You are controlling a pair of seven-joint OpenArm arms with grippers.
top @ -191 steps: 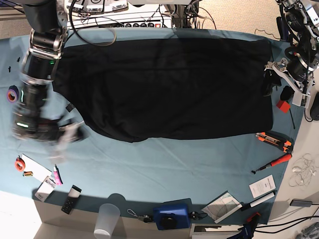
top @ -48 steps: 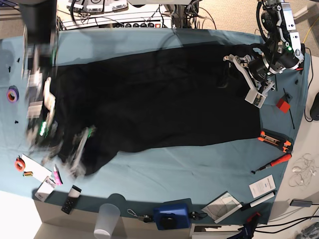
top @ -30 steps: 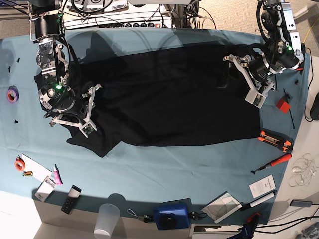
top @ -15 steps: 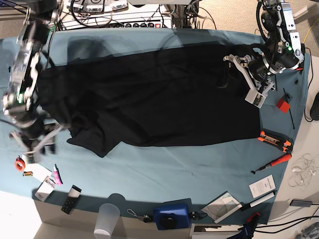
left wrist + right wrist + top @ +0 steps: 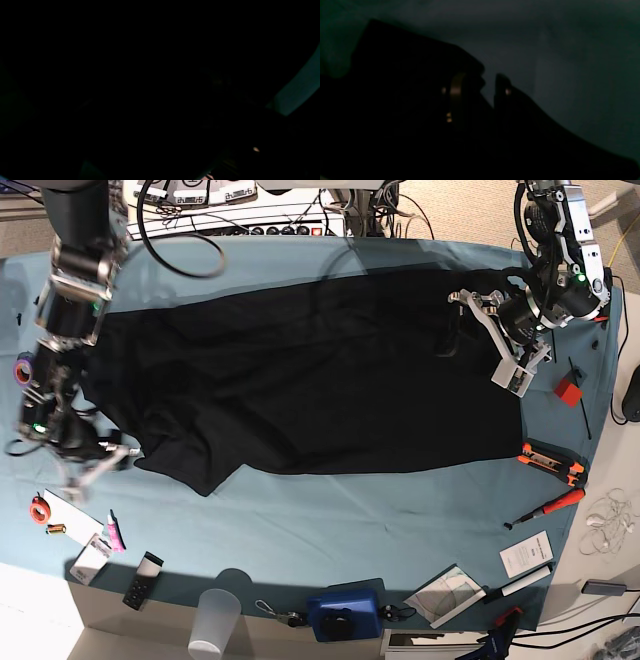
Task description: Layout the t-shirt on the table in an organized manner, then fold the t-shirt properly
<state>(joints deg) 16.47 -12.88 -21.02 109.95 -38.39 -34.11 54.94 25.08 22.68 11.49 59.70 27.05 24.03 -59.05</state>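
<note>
The black t-shirt [image 5: 310, 370] lies spread over most of the teal table [image 5: 330, 520], print side hidden, with its lower-left corner bunched into a point. My left gripper [image 5: 480, 342] rests over the shirt's right edge, its white jaws spread wide and open. My right gripper [image 5: 92, 467] is motion-blurred just beyond the shirt's lower-left corner, above bare cloth. In the dim right wrist view, table shows through the gap between the two dark fingertips of the right gripper [image 5: 490, 82]. The left wrist view is almost all black fabric, with a teal strip of table [image 5: 297, 95].
A purple tape roll [image 5: 25, 368] and an orange one [image 5: 38, 508] lie at the left edge. Along the front stand a plastic cup [image 5: 215, 620], a blue box [image 5: 343, 612] and papers. An orange cutter [image 5: 550, 462], a screwdriver [image 5: 545, 508] and a red block [image 5: 567, 390] lie at the right.
My right arm swung from above the shirt's left part out to the left front, off the fabric. The shirt's left part has shifted toward the front and the left arm has moved inward.
</note>
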